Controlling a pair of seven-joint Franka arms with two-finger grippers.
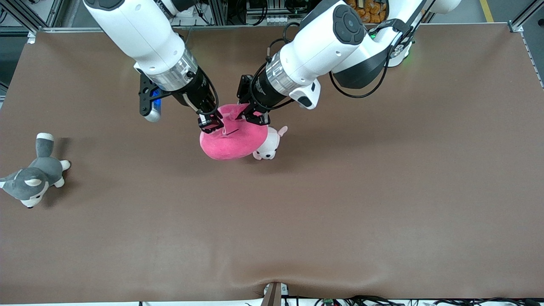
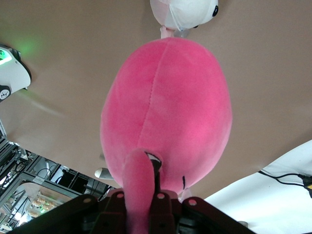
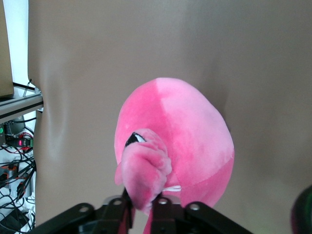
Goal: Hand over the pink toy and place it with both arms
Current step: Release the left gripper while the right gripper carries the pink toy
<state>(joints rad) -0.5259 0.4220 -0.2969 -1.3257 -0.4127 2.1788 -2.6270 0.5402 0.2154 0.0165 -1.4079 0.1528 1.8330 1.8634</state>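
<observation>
Hot-pink plush is bunching between both my sets of fingers: the pink toy [image 1: 233,140] is hanging in the air over the middle of the brown surface [image 1: 340,204], just above a small white puppy [image 1: 268,146] lying there. My left fingers [image 1: 255,118] are clamped tight on an ear-like flap of fabric, and my right fingers [image 1: 211,123] are pinching shut on another fold at the top. I am judging this as the moment of transfer, so I am wanting the right hold firm before the left lets go, since the round body is hanging heavy. A grey plush dog [image 1: 34,178] is lying well apart, toward the right arm's end
</observation>
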